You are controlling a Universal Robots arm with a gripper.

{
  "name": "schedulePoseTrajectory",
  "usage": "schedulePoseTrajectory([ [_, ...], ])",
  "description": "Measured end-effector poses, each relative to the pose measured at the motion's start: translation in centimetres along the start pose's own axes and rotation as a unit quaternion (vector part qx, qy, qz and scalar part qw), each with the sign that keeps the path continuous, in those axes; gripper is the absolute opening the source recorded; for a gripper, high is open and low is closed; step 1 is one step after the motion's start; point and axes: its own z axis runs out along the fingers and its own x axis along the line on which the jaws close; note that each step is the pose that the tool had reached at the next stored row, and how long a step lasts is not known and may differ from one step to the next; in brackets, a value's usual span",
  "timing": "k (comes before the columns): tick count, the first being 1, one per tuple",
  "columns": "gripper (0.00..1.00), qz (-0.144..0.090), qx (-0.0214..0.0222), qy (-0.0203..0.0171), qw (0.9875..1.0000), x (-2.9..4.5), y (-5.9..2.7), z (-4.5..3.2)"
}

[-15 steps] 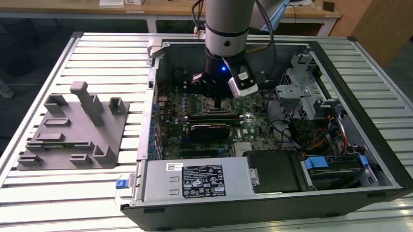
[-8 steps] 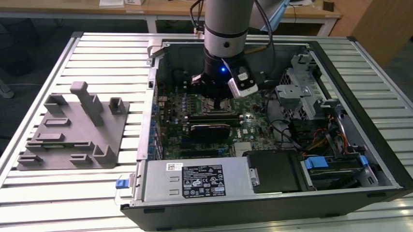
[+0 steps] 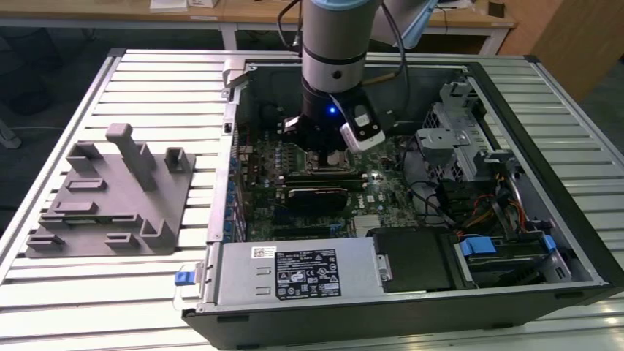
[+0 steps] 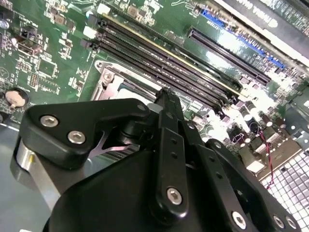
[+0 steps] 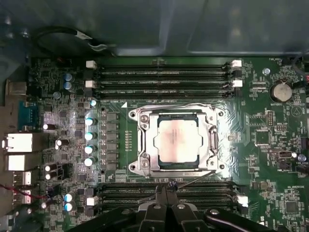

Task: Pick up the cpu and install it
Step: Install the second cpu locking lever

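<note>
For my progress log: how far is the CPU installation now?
The cpu already lies inside the socket frame on the motherboard. The gripper sits beside the socket, fingers together, holding nothing. Whether the frame is latched cannot be told.

I see glare on the motherboard toward two o'clock in the second wrist view; the gripper nearby looks dark, softly blurred.

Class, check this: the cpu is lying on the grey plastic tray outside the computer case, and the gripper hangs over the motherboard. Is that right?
Not quite. The cpu sits in the socket frame on the motherboard, as the first wrist view shows. The gripper does hang over the motherboard.
</note>
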Motion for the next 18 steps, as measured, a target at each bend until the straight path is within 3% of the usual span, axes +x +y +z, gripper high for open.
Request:
schedulePoseTrajectory([
  [6, 0.11, 0.0, -0.0062, 0.0002, 1.0, 0.12, -0.96, 0.15],
  [11, 0.11, 0.0, -0.0077, 0.0003, 1.0, 0.14, -1.02, 0.18],
  [18, 0.11, 0.0, -0.0165, 0.0005, 0.9999, 0.37, -1.18, 0.52],
])
